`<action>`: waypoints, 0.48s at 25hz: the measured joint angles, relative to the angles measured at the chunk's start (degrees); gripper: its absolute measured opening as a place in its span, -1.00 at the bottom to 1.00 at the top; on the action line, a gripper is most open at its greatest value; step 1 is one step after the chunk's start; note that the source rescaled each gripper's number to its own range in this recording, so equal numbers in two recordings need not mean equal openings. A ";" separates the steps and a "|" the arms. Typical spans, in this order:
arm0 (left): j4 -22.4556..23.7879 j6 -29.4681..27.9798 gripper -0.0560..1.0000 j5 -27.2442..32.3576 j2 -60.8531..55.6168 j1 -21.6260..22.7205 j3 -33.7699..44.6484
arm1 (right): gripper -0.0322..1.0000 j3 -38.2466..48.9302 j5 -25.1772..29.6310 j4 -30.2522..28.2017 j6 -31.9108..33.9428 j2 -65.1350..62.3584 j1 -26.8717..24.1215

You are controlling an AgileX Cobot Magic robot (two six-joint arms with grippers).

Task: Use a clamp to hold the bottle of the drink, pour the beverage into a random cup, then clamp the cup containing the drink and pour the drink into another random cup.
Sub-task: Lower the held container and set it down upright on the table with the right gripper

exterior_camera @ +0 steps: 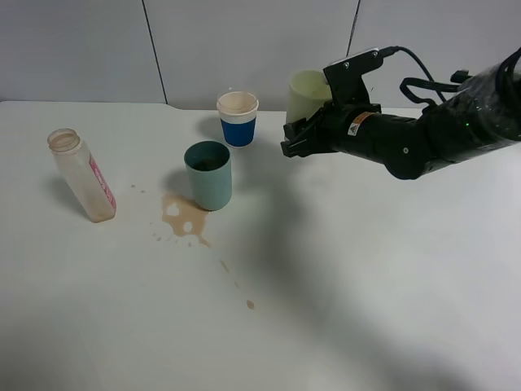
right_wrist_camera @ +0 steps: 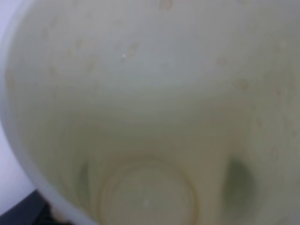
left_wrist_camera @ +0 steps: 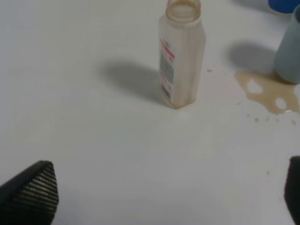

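Note:
My right gripper is shut on a pale yellow-green cup and holds it in the air behind and to the right of the other cups. The right wrist view looks straight into this cup; its inside looks empty, with faint brown specks. A teal cup stands mid-table with dark drink inside. A blue cup with a white rim stands behind it. The near-empty open bottle stands at the left, also in the left wrist view. My left gripper is open, back from the bottle.
A brown spill lies on the white table in front of the teal cup, with drops trailing towards the front. It also shows in the left wrist view. The left arm is out of the high view.

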 joint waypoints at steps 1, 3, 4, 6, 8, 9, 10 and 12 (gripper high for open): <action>0.00 0.00 0.86 0.00 0.00 0.00 0.00 | -0.94 0.00 -0.27 -0.14 0.69 0.73 -0.31; 0.00 0.00 0.86 0.00 0.00 0.00 0.00 | -0.94 -0.05 -0.80 -0.14 1.55 2.31 -0.56; 0.00 0.00 0.86 0.00 0.00 0.00 0.00 | -0.94 -0.05 -0.80 -0.14 1.55 2.31 -0.56; 0.00 0.00 0.86 0.00 0.00 0.00 0.00 | -0.94 0.06 -2.11 -0.47 2.02 4.16 -0.67; 0.00 0.00 0.86 0.00 0.00 0.00 0.00 | -0.94 0.06 -2.92 -0.53 2.42 5.40 -0.89; 0.00 0.00 0.86 0.00 0.00 0.00 0.00 | -0.94 0.06 -3.30 -0.53 2.69 5.95 -1.04; 0.00 0.00 0.86 0.00 0.00 0.00 0.00 | -0.94 0.06 -3.45 -0.53 3.20 6.52 -1.18; 0.00 0.00 0.86 0.00 0.00 0.00 0.00 | -0.94 0.06 -3.76 -0.59 3.74 7.04 -1.31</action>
